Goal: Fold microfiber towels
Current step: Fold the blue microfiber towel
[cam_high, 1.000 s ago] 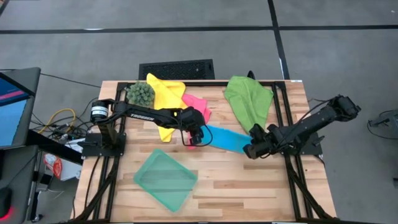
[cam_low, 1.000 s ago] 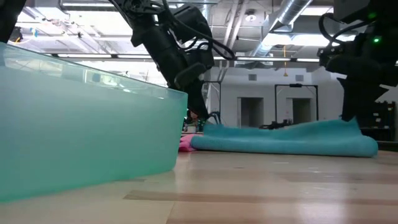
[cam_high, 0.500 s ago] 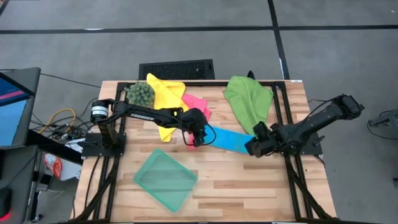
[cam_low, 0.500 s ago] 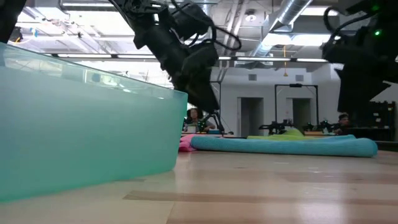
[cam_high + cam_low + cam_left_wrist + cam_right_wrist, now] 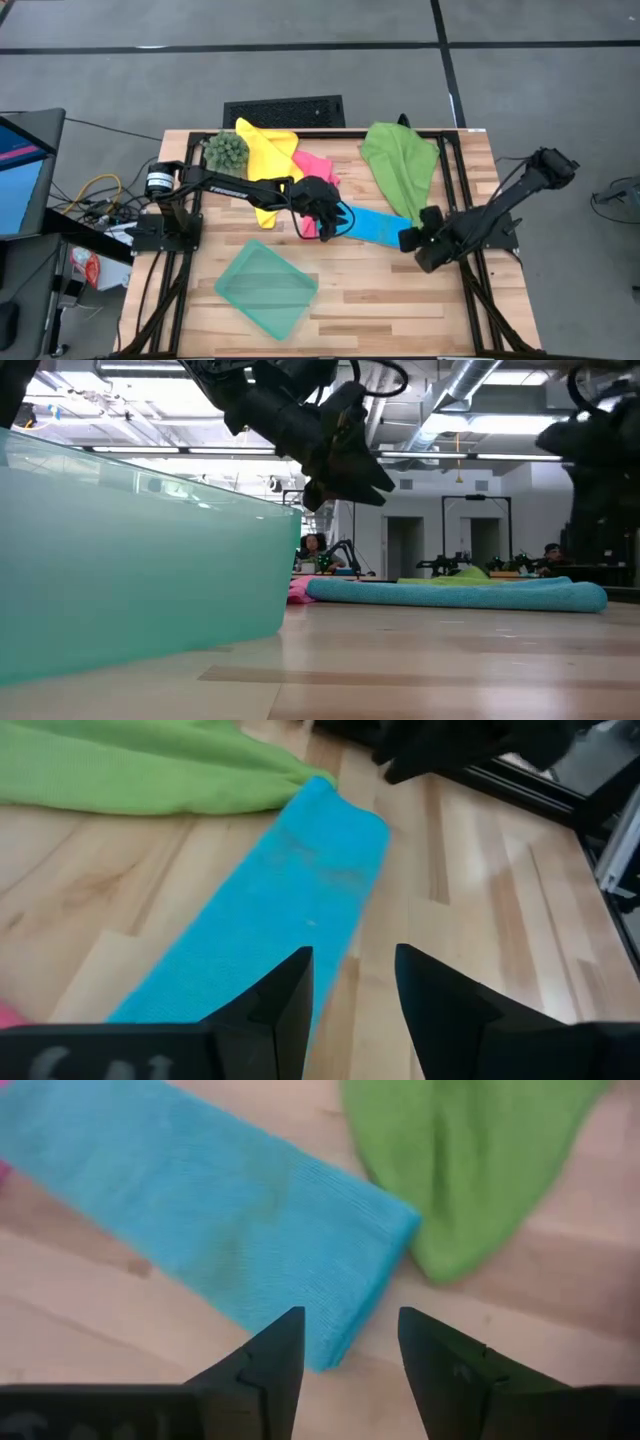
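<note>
The blue towel (image 5: 372, 225) lies folded into a long flat strip near the counter's (image 5: 400, 300) middle, its long axis running slantwise from the pink towel (image 5: 318, 170) toward the right edge; one end touches the green towel (image 5: 400, 160); the yellow towel (image 5: 265, 160) lies crumpled by the far edge; the left hand (image 5: 335, 215) hovers above the strip's left end, fingers apart, empty; the right hand (image 5: 412, 240), also parted and empty, sits just past the other end; bare wood lies along the near edge.

folded towel (image 5: 368, 224) mid-table, between both hands | tray (image 5: 266, 288) front-left | plant (image 5: 226, 151) back-left
</note>
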`<state>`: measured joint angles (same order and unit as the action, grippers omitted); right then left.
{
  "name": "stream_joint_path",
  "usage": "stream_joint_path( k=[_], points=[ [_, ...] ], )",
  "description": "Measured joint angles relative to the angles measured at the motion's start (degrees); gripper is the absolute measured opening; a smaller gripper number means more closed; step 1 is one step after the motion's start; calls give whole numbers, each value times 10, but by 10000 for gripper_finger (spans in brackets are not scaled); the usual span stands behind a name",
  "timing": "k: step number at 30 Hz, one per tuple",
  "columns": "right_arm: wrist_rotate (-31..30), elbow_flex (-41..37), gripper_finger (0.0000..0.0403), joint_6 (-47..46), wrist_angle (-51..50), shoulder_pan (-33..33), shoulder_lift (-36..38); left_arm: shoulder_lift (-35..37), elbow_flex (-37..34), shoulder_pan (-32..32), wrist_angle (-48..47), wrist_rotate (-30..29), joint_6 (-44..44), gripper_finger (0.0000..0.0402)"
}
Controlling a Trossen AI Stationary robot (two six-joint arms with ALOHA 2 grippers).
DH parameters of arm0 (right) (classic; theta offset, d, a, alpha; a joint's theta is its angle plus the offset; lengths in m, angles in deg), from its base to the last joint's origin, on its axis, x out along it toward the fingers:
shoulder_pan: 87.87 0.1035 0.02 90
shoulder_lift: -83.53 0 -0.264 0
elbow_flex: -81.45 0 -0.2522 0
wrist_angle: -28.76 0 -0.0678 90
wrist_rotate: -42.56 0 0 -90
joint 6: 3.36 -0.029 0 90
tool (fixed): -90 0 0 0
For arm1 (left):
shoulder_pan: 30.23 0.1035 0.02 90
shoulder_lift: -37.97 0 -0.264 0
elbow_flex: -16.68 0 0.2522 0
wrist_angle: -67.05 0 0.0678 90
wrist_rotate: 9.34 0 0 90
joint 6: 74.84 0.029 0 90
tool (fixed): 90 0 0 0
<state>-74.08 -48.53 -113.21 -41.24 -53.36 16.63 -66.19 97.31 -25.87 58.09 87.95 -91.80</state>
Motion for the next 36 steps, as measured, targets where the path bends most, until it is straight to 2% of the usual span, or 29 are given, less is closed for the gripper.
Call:
stream_joint_path(
  k=[3,6,10,12,17,20,26,36],
  points=[
    [1,-10,201,-52,14,8,-10,0,0,0,3,0,-1,133],
    [4,-16,222,-62,25,10,-11,-12,0,0,24,-1,-1,132],
    [11,-25,242,-84,29,6,-18,-58,2,2,94,43,-31,132],
    [10,-32,244,-89,46,0,-18,-76,1,3,100,54,-48,132],
    [8,-58,244,-86,110,-13,-18,-96,1,4,100,33,-62,132],
    [7,-64,244,-100,105,-18,-18,-94,1,2,104,-5,-54,132],
    [9,-75,244,-87,124,-32,-18,-110,2,-6,104,-34,-37,132],
    [15,-99,244,-84,161,-47,-18,-152,29,-8,79,-38,-36,132]
  ],
)
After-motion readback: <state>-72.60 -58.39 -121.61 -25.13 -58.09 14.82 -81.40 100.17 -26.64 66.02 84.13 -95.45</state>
